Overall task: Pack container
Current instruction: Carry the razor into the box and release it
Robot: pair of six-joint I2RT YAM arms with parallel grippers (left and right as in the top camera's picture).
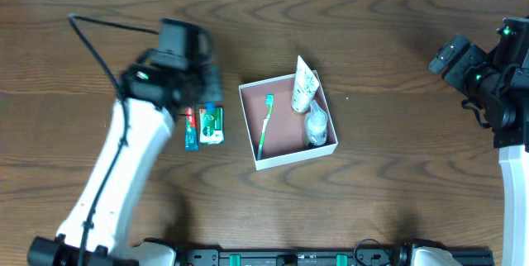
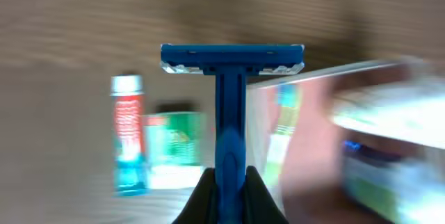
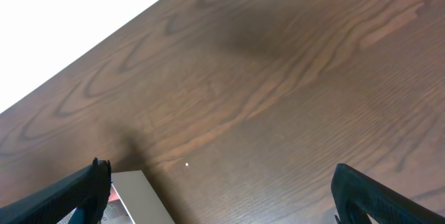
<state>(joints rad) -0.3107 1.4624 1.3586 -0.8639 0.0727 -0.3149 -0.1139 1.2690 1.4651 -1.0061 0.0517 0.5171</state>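
Container holds toothbrush, tube, bottle, left jaws pinching razor

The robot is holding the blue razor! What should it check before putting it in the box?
1. Grip of left end effector on razor: ok.
2. The razor above the container: not ok, the arm is left of it.
3. Bare floor beside the toothbrush: ok.
4. The right end effector open, away from the container: ok.
5. The razor high enough to clear the wall: ok.
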